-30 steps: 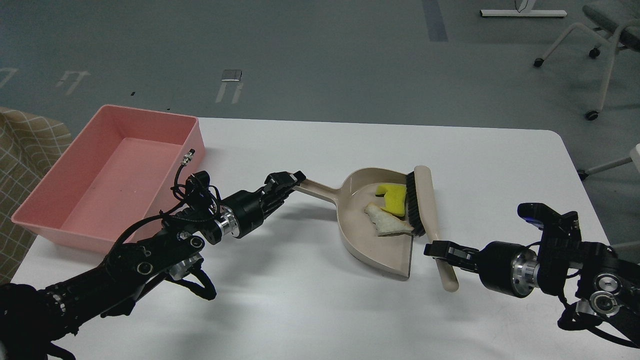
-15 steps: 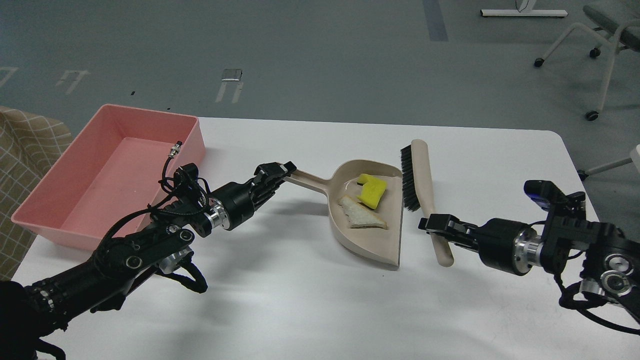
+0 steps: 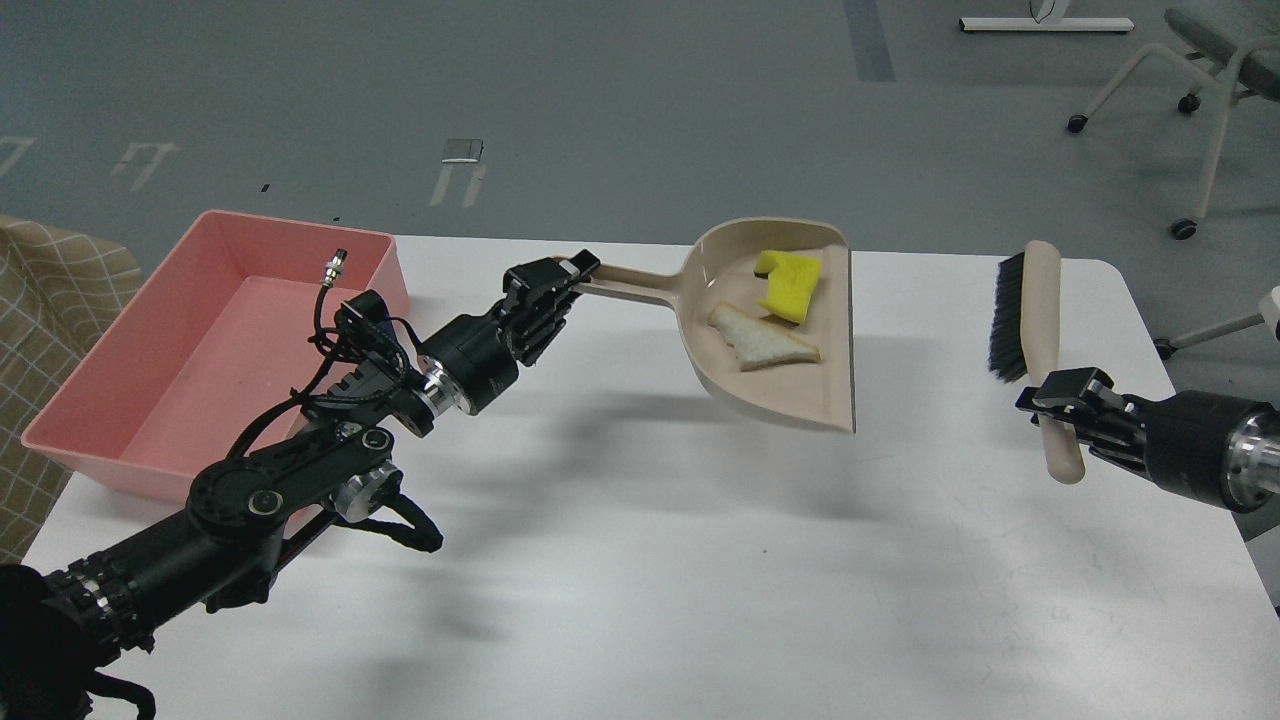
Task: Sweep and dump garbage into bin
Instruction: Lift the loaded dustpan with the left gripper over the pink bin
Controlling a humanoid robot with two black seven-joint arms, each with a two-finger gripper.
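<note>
My left gripper (image 3: 570,272) is shut on the handle of the beige dustpan (image 3: 790,390) and holds it lifted above the white table (image 3: 640,560). In the pan lie the garbage pieces: the yellow sponge piece (image 3: 790,283) and the pale bread-like slice (image 3: 762,343). The pink bin (image 3: 130,400) stands empty at the table's left edge, left of my left gripper. My right gripper (image 3: 1050,408) is shut on the handle of the beige brush (image 3: 1040,320) with black bristles, held upright above the table's right side, well apart from the pan.
A checked beige cloth (image 3: 50,330) lies left of the bin. An office chair (image 3: 1200,70) stands on the grey floor at the far right. The table's far edge runs just behind the raised pan.
My left gripper has lifted the dustpan off the table, up and to the right, with both scraps in it. My right gripper has drawn the brush away to the right and raised it.
</note>
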